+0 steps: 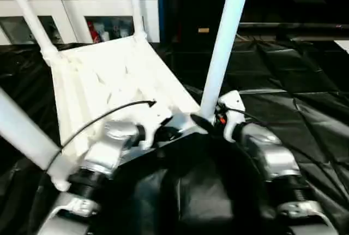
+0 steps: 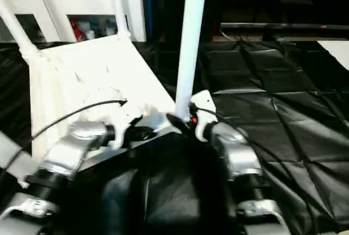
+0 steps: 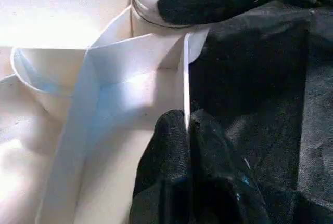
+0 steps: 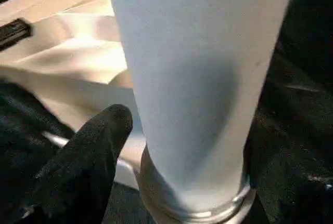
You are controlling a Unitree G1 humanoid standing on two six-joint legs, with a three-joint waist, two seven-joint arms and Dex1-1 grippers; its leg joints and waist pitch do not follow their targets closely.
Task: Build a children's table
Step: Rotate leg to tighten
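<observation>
The tabletop [image 1: 109, 82] lies upside down on a black sheet [image 1: 294, 115], ribbed underside up, which is the sensible way to have it: the corner sockets face upward so each leg can be pushed in from above. Behind it stands a white cabinet [image 1: 98, 11]. Four legs stand in the corners: two at the far edge [image 1: 30, 17] [image 1: 135, 3], one at the near left [image 1: 22, 131], and the near-right leg [image 1: 224, 38], which rises tall just in front of the right arm and looks like the one being worked on. The left gripper [image 3: 187, 130] is closed on the thin rim wall of the tabletop beside that corner, one black finger [image 3: 166, 146] either side of the wall, probably to hold the top steady while the leg is seated. The right gripper [image 1: 210, 121] sits at the foot of the near-right leg, where it enters its socket [image 4: 197, 203]; one finger [image 4: 93, 151] lies just beside the leg, and the pair is opening, not gripping it.
</observation>
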